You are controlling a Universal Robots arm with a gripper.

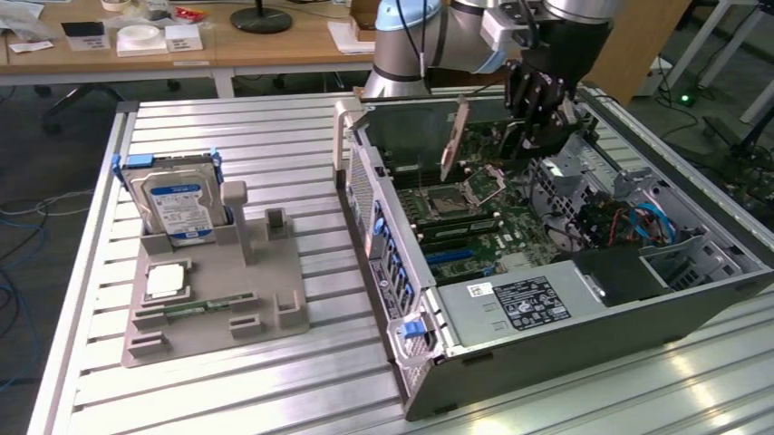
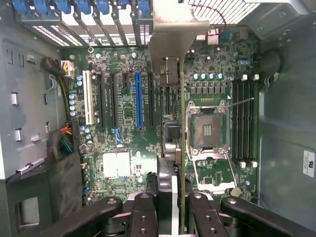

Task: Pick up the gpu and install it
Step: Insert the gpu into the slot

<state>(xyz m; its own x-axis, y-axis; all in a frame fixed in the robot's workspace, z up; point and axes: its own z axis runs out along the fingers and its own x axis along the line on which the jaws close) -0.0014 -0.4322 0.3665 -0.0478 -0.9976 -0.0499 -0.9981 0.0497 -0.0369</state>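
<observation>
Holding the gpu [image 2: 171, 133] edge-on above the motherboard [image 2: 123, 113] | fingers [image 2: 143, 217] clenched on its near end | handling, as judged: light, stiff, fragile; you grip board edges, never components.

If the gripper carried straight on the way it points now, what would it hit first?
The gripper, jaws closed on the gpu, points down into the case. The card's lower edge would meet the motherboard first, between the blue slot and the CPU socket. Depth is hard to judge.
</observation>
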